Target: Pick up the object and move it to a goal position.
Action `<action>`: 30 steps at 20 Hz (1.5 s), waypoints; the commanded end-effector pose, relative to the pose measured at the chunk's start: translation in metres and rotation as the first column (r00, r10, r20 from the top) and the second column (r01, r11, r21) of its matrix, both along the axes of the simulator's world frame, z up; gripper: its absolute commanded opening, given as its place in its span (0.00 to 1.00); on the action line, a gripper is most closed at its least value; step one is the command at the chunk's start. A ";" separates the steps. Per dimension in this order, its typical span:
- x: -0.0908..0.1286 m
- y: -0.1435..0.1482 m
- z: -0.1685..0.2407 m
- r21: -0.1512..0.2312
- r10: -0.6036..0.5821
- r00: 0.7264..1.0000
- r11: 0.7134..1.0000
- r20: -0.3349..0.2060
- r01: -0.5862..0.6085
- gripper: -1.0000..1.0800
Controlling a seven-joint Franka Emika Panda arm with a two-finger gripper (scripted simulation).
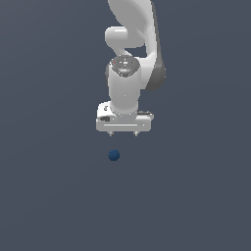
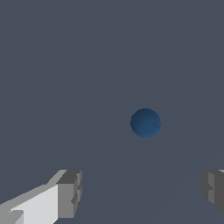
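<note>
Grey fingertips (image 2: 70,194) frame the wrist view, set far apart with nothing between them, so the gripper (image 2: 142,192) stands wide and holds nothing. Beyond them lies the dark blue ball (image 2: 145,123), small and smooth, resting alone on the plain grey floor (image 2: 65,65) and touching neither pad. From the exterior view, the ball (image 1: 113,155) sits apart from the white gripper (image 1: 124,132), offset slightly toward that view's left. Above the gripper rises the white arm (image 1: 128,73), pointing straight down at the floor (image 1: 196,196).
</note>
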State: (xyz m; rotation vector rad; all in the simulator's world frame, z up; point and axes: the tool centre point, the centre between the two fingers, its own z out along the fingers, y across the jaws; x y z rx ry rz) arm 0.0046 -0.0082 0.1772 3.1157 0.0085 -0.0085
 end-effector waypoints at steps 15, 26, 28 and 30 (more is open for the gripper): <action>0.009 0.017 0.016 0.030 0.016 0.999 0.999 0.037 -0.017 0.96; 0.021 -0.014 -0.037 0.031 -0.074 0.997 0.997 0.022 0.074 0.96; 0.022 -0.023 -0.052 0.031 -0.100 0.995 0.995 0.017 0.099 0.96; 0.024 -0.031 -0.066 0.030 -0.121 0.993 0.992 0.014 0.121 0.96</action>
